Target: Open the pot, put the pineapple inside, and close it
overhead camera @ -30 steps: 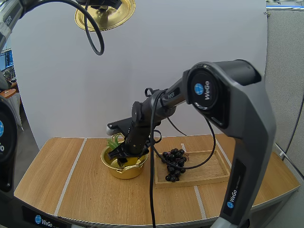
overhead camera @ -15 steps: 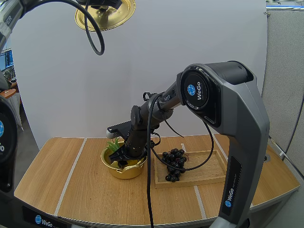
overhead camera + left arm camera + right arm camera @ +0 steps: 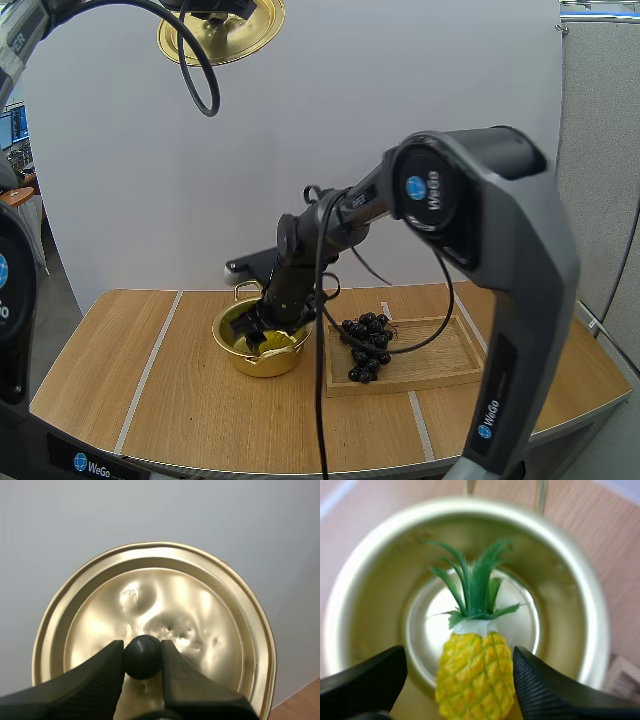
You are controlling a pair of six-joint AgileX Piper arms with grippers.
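Note:
The gold pot (image 3: 262, 362) stands open on the table, left of the middle. My right gripper (image 3: 258, 328) reaches down into it. In the right wrist view the yellow pineapple (image 3: 475, 680) with green leaves lies inside the pot (image 3: 365, 595). The right gripper (image 3: 459, 655) is open, its fingers (image 3: 370, 680) spread to either side of the fruit, with a gap on one side. High above the table my left gripper (image 3: 215, 10) holds the gold lid (image 3: 222, 30). In the left wrist view the left gripper (image 3: 142, 652) is shut on the lid's black knob (image 3: 142, 656), with the lid (image 3: 165, 595) behind it.
A wooden tray (image 3: 440, 375) lies right of the pot, with a bunch of dark grapes (image 3: 368, 345) at its left end, close to the right arm. The wooden table (image 3: 130, 380) runs wide to the left of the pot.
The right gripper has risen slightly. The pineapple's leaves, which stuck up over the pot's rim before, have sunk inside. The left arm and lid have stayed still.

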